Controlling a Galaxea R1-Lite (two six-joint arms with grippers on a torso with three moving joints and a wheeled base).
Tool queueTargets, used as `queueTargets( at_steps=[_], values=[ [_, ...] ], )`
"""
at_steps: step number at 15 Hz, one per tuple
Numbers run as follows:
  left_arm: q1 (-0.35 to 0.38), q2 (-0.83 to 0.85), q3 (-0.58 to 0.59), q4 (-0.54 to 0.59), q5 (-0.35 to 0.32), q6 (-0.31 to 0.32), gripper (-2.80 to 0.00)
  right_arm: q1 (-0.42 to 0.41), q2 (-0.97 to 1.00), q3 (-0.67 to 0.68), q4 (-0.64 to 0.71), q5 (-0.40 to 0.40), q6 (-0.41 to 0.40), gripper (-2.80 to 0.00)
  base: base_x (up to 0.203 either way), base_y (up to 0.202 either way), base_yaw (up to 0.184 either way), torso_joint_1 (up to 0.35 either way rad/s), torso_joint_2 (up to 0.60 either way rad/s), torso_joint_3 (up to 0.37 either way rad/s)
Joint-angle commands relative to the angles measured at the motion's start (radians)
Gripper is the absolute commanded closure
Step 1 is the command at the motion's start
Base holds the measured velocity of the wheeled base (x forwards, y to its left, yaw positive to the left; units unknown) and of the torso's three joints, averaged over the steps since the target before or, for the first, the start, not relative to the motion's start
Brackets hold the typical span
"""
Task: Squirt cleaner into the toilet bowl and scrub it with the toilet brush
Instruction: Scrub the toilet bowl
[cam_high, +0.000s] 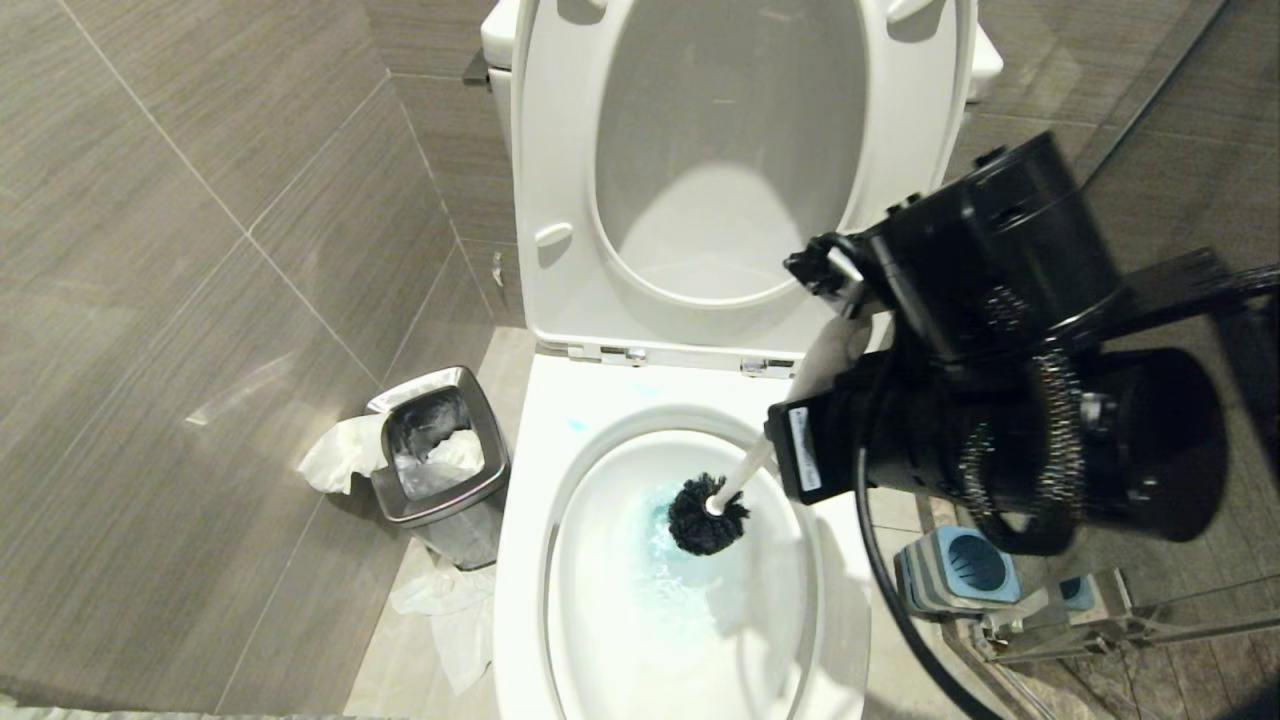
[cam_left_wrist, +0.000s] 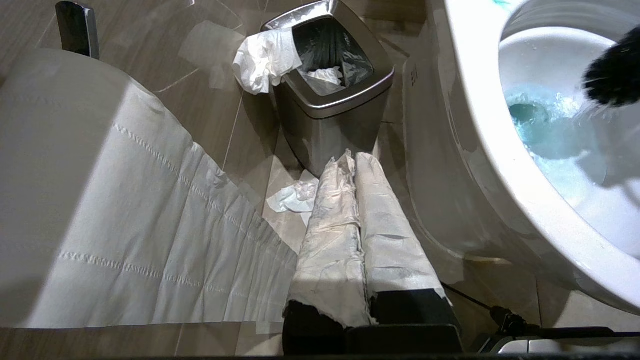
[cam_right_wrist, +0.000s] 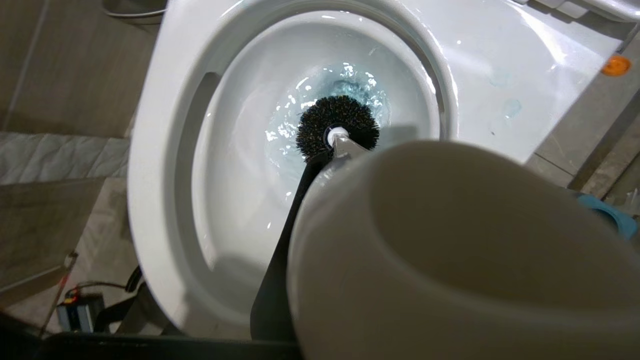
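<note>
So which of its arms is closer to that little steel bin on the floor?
Left. The left gripper, shut and paper-wrapped, hangs just beside the waste bin. The right gripper is across the toilet bowl, holding the toilet brush in the blue water.

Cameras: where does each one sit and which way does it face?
Head view: high, looking down at the glossy white toilet bowl; right arm and right gripper on the white-handled, black-bristled toilet brush.
Left wrist view: low beside the bowl, facing the steel-rimmed waste bin; paper-wrapped left gripper, shut.
Right wrist view: looking down the brush handle into the bowl; one dark finger shows.
Shared: all three show bowl, brush head and blue-tinted water.
</note>
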Motion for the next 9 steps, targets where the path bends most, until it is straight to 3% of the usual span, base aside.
queueTargets(
  at_steps=[1, 7, 9],
  values=[
    [0.000, 0.001, 0.003, -0.001, 0.000, 0.000, 0.00, 0.023, -0.108, -0.041, 0.079, -0.002, 0.008, 0.00, 0.000, 0.000, 0.000, 0.000, 0.00, 0.000],
    [0.000, 0.001, 0.002, 0.000, 0.001, 0.000, 0.00, 0.060, -0.053, -0.307, 0.230, -0.009, 0.160, 0.00, 0.000, 0.000, 0.000, 0.000, 0.00, 0.000],
    [0.000, 0.002, 0.003, -0.001, 0.000, 0.000, 0.00, 0.074, -0.039, -0.337, 0.262, -0.050, 0.192, 0.00, 0.000, 0.000, 0.000, 0.000, 0.00, 0.000]
  ],
)
